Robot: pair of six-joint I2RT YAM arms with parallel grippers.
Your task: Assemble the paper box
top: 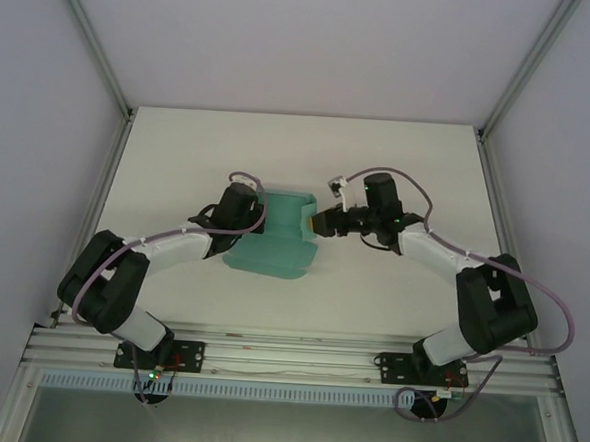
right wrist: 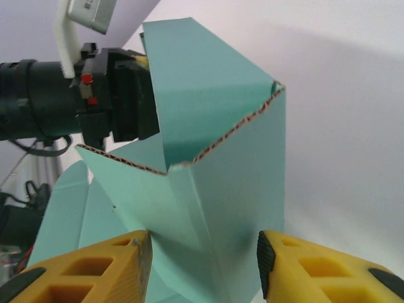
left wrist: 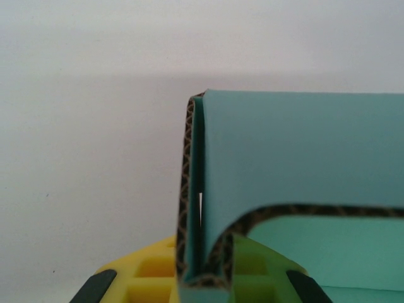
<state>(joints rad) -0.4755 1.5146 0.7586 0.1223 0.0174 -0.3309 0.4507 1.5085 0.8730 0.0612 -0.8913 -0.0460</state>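
Observation:
The teal-green paper box [top: 271, 246] lies half folded in the middle of the white table, its far walls raised. My left gripper [top: 252, 214] is at the box's left side. In the left wrist view its yellow fingers [left wrist: 142, 278] are shut on a doubled, upright wall of the paper box [left wrist: 297, 170]. My right gripper [top: 313, 223] stands at the box's right side. In the right wrist view it [right wrist: 201, 268] is open and straddles an upright corner of the paper box [right wrist: 233, 183]. One pad [right wrist: 265, 262] is apart from the card.
The white table [top: 179, 154] has free room all round the box. An aluminium rail [top: 287, 353] runs along the near edge by the arm bases. Frame posts [top: 94, 38] rise at the back corners. The left arm's black wrist [right wrist: 69, 95] shows behind the box.

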